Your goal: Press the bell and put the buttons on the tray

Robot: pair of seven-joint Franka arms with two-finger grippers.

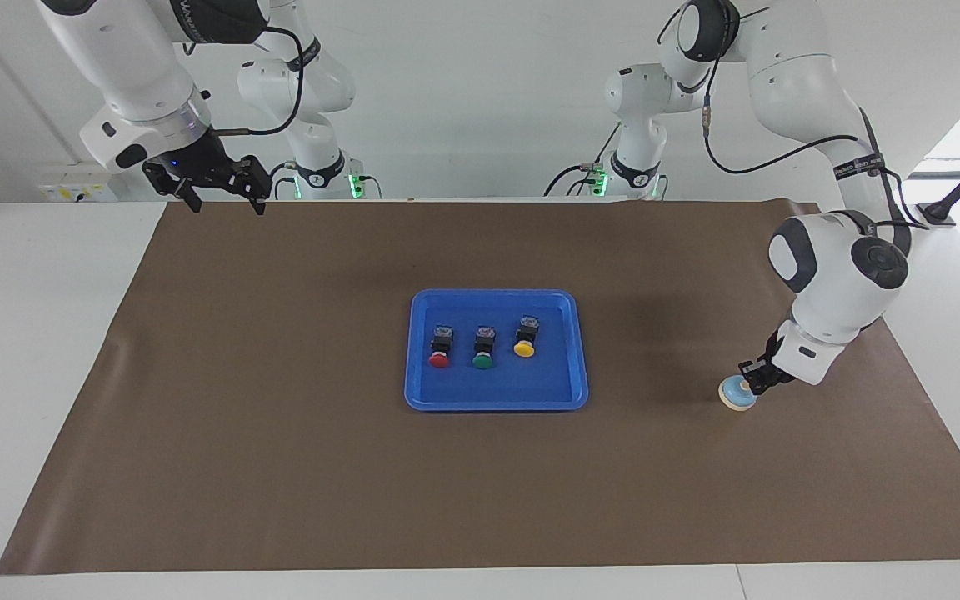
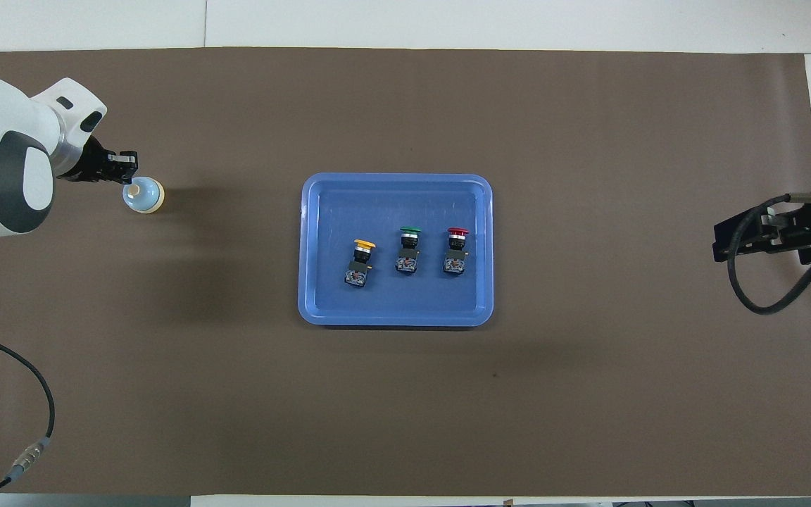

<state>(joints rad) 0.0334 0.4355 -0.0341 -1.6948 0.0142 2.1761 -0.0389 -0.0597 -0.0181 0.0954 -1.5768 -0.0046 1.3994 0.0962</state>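
Bell (image 1: 737, 393) sits on the brown mat (image 1: 280, 467) toward the left arm's end of the table, well apart from the tray (image 1: 577, 367) and about level with the tray's edge farthest from the robots. I have the left gripper (image 1: 752, 384) right at its cream knob, fingertips pressed together with nothing between them; whether they touch the knob or hover just above it I can't tell. My read: this is the press step. To do it well I'd come straight down on the knob's centre with the closed tips, short stroke, no sideways drag, since the dome is small, smooth and rounded and would likely skid on the mat if I pushed off-axis. Light-blue dome, cream base rim, looks like hard glossy plastic or painted metal. Tray is bright-blue, shallow, rounded corners, raised rim, middle of the mat. All three buttons already lie inside it in a row, on their sides: red button (image 1: 440, 347) toward the right arm's end, green button (image 1: 483, 347) in the middle, yellow button (image 1: 525, 337) toward the left arm's end, each a black boxy body with a round cap pointing away from the robots. So placing looks done; the bell is what's left. Right gripper (image 1: 224, 193) waits raised over the mat's corner nearest its own base, jaws spread, holding nothing. Mat is matte, paper-like, with slight creases at its edges.
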